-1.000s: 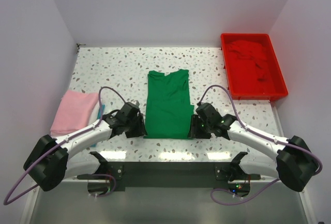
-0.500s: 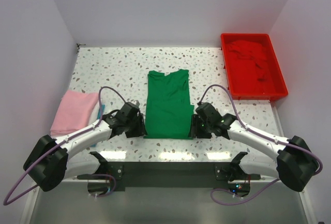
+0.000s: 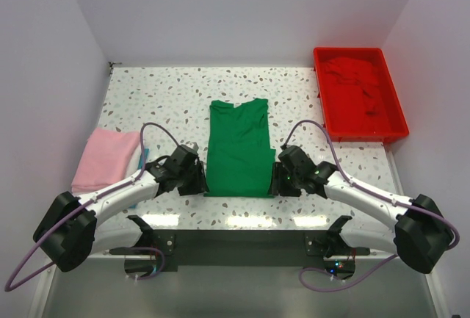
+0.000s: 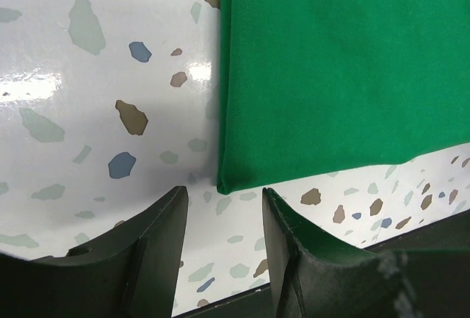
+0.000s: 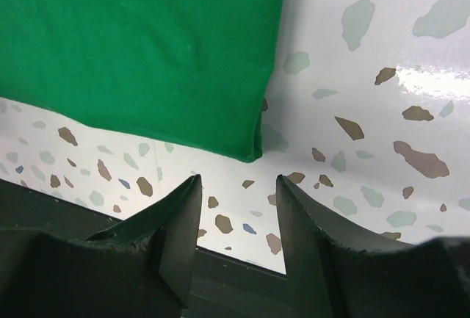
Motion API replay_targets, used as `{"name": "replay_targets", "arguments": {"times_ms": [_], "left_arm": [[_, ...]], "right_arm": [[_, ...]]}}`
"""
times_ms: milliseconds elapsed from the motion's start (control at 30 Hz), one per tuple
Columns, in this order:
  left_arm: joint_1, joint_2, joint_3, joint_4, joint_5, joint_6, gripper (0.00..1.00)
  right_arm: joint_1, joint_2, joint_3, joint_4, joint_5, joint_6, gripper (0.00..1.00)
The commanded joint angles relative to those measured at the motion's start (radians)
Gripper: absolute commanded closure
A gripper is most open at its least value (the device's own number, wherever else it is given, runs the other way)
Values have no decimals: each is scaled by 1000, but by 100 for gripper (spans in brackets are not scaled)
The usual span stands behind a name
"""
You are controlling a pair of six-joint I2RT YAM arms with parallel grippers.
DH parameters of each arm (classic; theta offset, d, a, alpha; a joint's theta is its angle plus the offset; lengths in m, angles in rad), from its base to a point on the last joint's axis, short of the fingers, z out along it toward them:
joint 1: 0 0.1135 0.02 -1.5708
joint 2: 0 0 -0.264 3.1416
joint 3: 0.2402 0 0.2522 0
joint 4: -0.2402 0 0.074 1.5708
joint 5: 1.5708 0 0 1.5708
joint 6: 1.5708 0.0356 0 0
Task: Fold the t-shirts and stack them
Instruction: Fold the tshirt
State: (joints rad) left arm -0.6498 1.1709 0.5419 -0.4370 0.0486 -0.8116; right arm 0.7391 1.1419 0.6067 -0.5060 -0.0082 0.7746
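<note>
The green t-shirt (image 3: 237,147) lies flat in the middle of the speckled bench (image 3: 161,90). It is folded into a tall narrow rectangle, collar at the far end and hem toward the arms. The left gripper (image 4: 222,204) sits low at the shirt's near left corner, its two fingers apart with only bench between them and the folded corner just ahead of the gap. The right gripper (image 5: 239,186) mirrors it at the near right corner, fingers likewise apart and holding nothing, the cloth's corner just ahead of the gap. A folded pink t-shirt (image 3: 106,158) rests at the left edge of the bench, well apart from the green one. A red t-shirt (image 3: 356,87) lies crumpled in the red tray (image 3: 365,136) at the far right.
</note>
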Motion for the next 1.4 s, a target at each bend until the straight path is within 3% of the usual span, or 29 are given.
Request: {"name": "replay_targets", "arguments": {"times_ms": [0, 500, 1367], "left_arm": [[-5, -13, 29, 0, 8, 25, 50], [-4, 1, 23, 9, 4, 26, 50], [-17, 52, -72, 124, 7, -26, 52]], "right_arm": [[5, -22, 31, -8, 30, 8, 51], [2, -15, 25, 7, 56, 14, 50], [9, 144, -99, 198, 30, 57, 53]]}}
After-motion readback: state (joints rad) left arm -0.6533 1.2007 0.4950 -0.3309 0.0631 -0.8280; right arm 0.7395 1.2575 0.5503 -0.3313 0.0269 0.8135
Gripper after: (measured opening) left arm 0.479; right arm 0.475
